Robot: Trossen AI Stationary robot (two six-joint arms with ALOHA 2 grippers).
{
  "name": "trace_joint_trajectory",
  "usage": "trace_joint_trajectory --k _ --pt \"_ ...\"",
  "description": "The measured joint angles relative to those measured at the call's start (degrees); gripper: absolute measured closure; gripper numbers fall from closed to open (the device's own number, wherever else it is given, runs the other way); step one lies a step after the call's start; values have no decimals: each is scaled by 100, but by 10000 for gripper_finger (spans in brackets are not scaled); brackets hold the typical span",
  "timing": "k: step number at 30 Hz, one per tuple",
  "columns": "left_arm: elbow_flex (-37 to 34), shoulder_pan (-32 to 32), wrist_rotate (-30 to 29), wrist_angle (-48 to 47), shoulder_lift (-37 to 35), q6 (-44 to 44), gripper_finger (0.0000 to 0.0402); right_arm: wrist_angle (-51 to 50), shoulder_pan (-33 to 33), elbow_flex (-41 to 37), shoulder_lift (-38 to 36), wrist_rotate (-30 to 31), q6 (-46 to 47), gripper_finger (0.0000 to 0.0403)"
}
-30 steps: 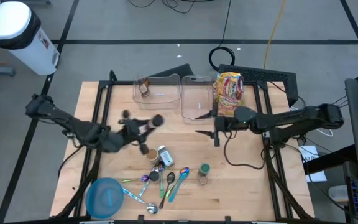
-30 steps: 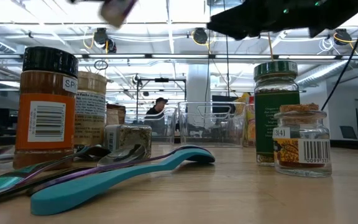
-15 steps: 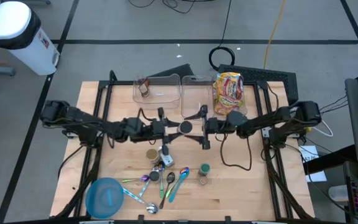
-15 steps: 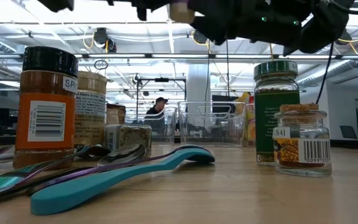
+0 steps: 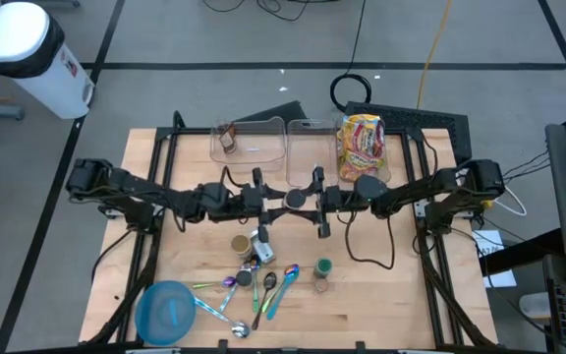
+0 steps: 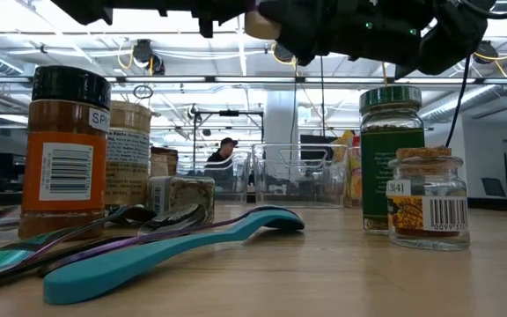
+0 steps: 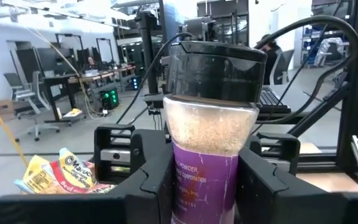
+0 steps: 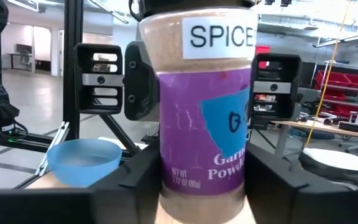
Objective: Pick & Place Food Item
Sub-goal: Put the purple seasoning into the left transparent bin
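A spice jar (image 5: pixel 293 200) is being gripped mid-air above the counter's (image 5: pixel 381 285) centre by both the left hand (image 5: pixel 268 201) and right hand (image 5: pixel 314 200), a handover under way, with placing undone.

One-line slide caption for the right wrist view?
Garlic powder spice jar held between both end effectors mid-handover, blue bowl on the table behind.

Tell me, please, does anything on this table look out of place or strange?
Only one oddity: the spice jar hangs in mid-air above the table, clamped between the left gripper and the right gripper at once. Below, spoons lie in a loose heap. Nothing looks spilled.
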Motion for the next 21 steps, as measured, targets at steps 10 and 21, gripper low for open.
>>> trace_joint_trajectory --k 10,21 --pt "1857 -111 -428 -4378 -284 -599 50 -331 -60 -7 7 48 -59 268" --pt "5029 -20 -332 -8068 649 -355 70 -900 -302 65 4 58 114 266"
